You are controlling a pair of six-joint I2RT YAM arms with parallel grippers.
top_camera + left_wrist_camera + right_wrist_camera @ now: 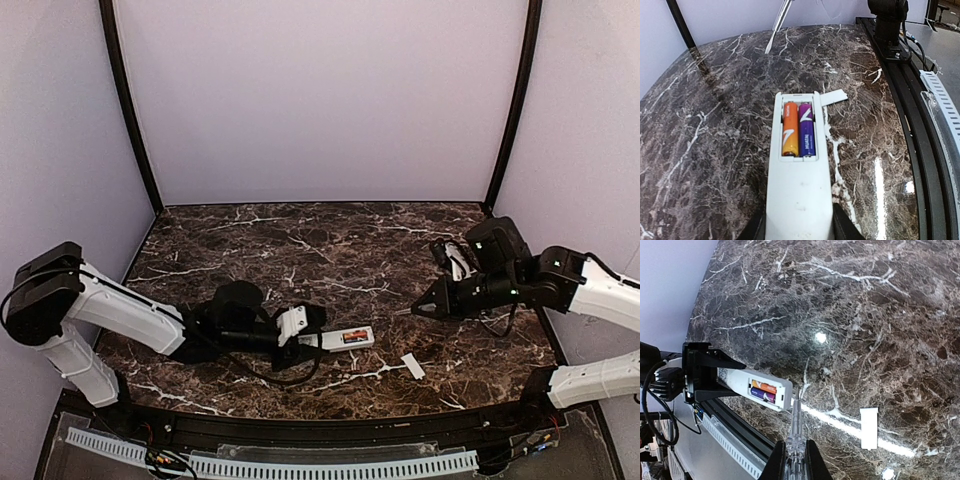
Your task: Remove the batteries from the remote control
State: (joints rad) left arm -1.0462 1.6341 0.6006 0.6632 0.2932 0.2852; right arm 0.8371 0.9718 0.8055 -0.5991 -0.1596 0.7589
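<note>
**Remote gripped, both cells sitting in the open recess**

My left fingers (845, 230) are clamping the near end of the remote control (799, 200), one on each long side. It is lying back-up and pointing away from me, toward the right side of the worktop (330, 250). I can't tell whether it is resting on the marble or hanging just above it. The recess at its far end is lying open. The batteries (799, 129) are sitting in it side by side, an orange one on the left and a purple one on the right in my left wrist view.

My right fingers (815, 465) are holding a thin clear tool between them. They are pointing at the open end of the remote, near it but not touching.

The cover piece (412, 366) is lying flat on the worktop, near the remote's far end and toward the front edge.
</note>
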